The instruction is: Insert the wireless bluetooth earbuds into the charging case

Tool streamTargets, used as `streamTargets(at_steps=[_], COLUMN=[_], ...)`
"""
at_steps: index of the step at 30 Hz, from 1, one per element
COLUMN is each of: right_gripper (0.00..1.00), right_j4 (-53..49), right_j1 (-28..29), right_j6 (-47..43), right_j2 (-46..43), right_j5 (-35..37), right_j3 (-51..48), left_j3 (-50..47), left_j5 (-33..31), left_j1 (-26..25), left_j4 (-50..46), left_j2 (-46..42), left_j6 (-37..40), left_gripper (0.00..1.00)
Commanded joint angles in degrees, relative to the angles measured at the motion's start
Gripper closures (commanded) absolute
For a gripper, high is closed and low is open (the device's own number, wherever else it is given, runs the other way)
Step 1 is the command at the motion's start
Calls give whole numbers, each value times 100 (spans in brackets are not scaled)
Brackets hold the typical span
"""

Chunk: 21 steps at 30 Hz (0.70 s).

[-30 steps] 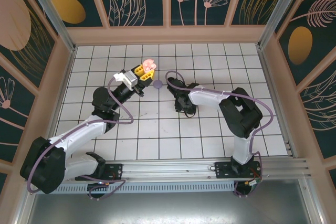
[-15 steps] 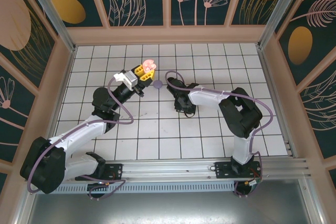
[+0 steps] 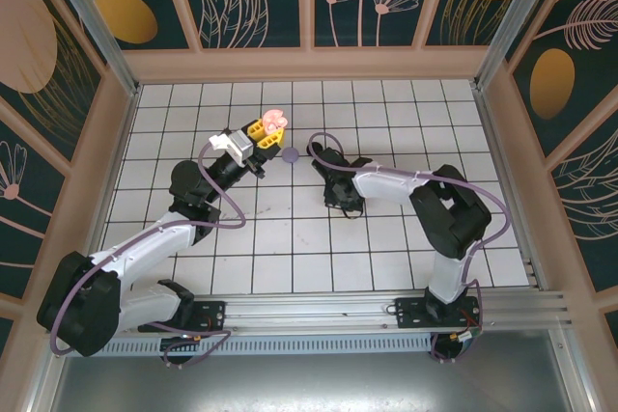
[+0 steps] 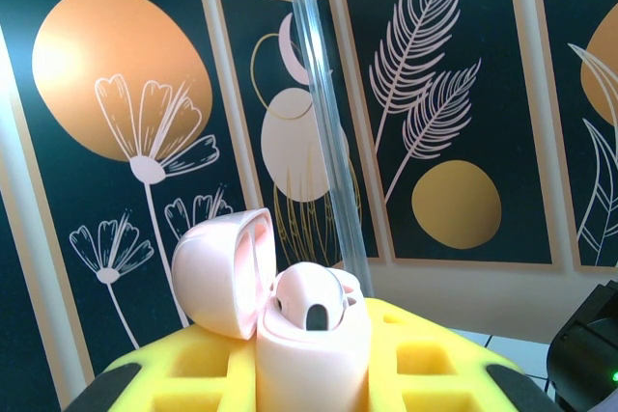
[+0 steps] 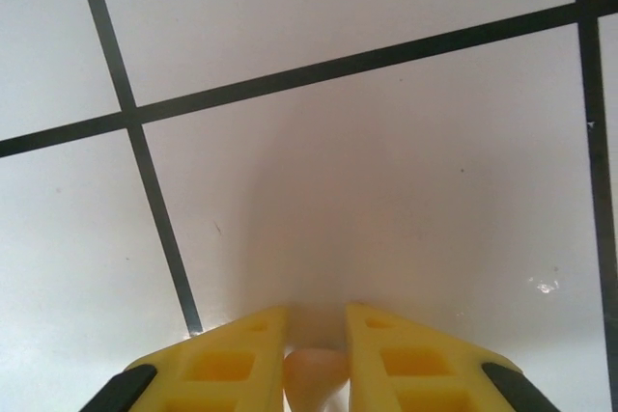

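My left gripper (image 3: 267, 130) is lifted off the floor and shut on the pale pink charging case (image 4: 311, 349). The case stands upright between the yellow fingers (image 4: 439, 373), its lid (image 4: 224, 272) hinged open to the left. One pale pink earbud (image 4: 311, 298) sits in the case. My right gripper (image 3: 316, 151) points down at the white tiles just right of the case. Its yellow fingers (image 5: 227, 364) press on both sides of a second pale pink earbud (image 5: 315, 378), close above the floor.
A small round lilac thing (image 3: 291, 153) lies on the tiles between the two grippers. The white tiled floor (image 3: 386, 238) is walled by patterned panels, with a metal post (image 4: 323, 113) behind the case.
The right gripper's fingers have come closer together around the pink earbud, and that arm has shifted slightly. The left arm and the case have not moved.
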Motion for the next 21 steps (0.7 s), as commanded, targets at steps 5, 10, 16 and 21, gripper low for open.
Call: streamTargets(at_steps=[5, 10, 16, 21], right_gripper=[81, 81, 81, 81], right_j4=[15, -15, -172, -304], right_j1=[-64, -113, -213, -283], right_j6=[67, 21, -167, -475], right_j2=[-532, -1016, -1563, -1866], right_j5=[-18, 37, 111, 115], right_j3=[-83, 83, 599, 1273], left_j3=[85, 116, 225, 259], left_j5=[-79, -36, 35, 51], left_j1=[-29, -26, -28, -27], left_j4=[181, 174, 54, 55], left_j2=[12, 11, 28, 73], left_j6=[-26, -1, 21, 50], left_gripper=[100, 100, 100, 100])
